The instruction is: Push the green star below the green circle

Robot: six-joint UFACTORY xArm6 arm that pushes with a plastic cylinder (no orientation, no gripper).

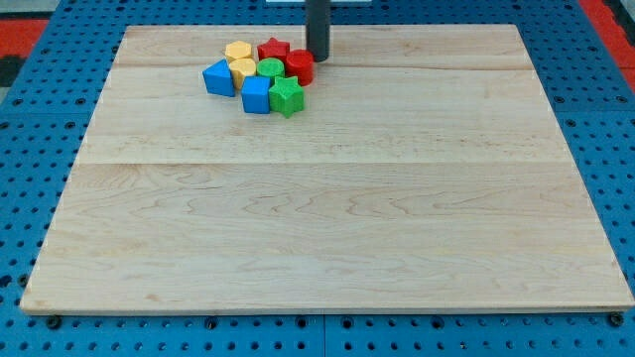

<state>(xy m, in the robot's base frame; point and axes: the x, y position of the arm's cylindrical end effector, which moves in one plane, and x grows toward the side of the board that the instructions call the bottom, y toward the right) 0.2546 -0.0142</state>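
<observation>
Blue pegboard frames the pale wooden bench, bare but for one cluster by its top edge, left of centre.

Above it my rod hangs down, my tip set just right of the cluster, touching or nearly touching the red cylinder; no end effector jaws exist, so nothing spreads or pinches. The cluster packs a blue block, blue cube, two yellow blocks, a red star, the green circle and, at its lower right corner, the green star. That star sits below and slightly right of the circle, so I judge only a short nudge toward the bench's left edge is needed, approached from the star's right side, keeping clear of the red cylinder and not driving the star hard into the blue cube.
</observation>
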